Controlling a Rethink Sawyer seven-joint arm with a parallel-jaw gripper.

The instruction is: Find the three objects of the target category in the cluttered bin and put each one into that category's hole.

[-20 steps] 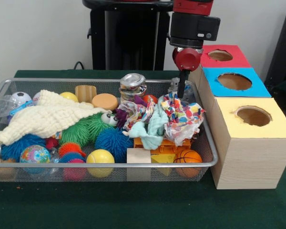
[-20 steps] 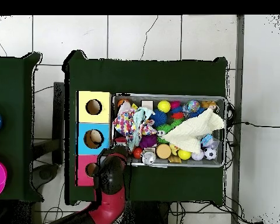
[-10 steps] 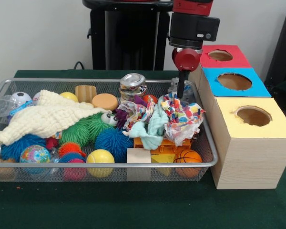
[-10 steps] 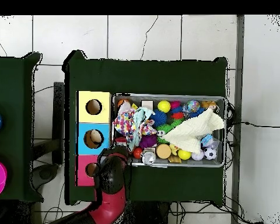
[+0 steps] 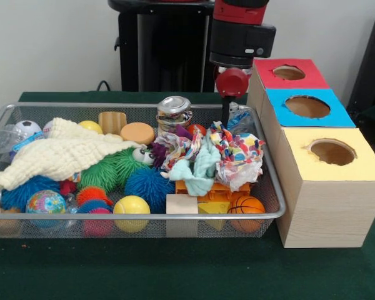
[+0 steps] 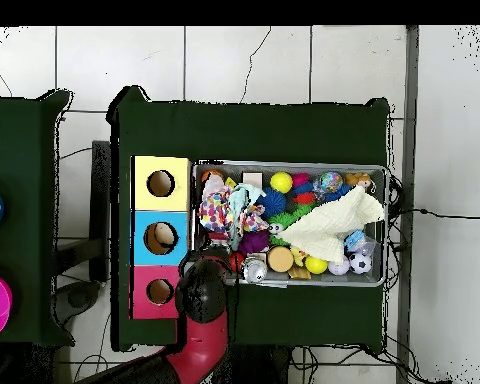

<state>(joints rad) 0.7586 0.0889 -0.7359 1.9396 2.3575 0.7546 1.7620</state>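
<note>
My tool [image 5: 227, 114] hangs over the wire bin's [image 5: 272, 181] far corner beside the red box [image 5: 288, 73], above a multicoloured cloth [image 5: 239, 153]. I cannot tell whether it is spread or pinching anything. The cloths lie bunched in the bin, likely my targets.

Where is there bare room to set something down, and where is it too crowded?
The green cloth is bare in front of the wire bin and the yellow box. Inside the bin nothing is free: balls, cloths and blocks cover it, and the gripper hangs over its far right corner.
</note>
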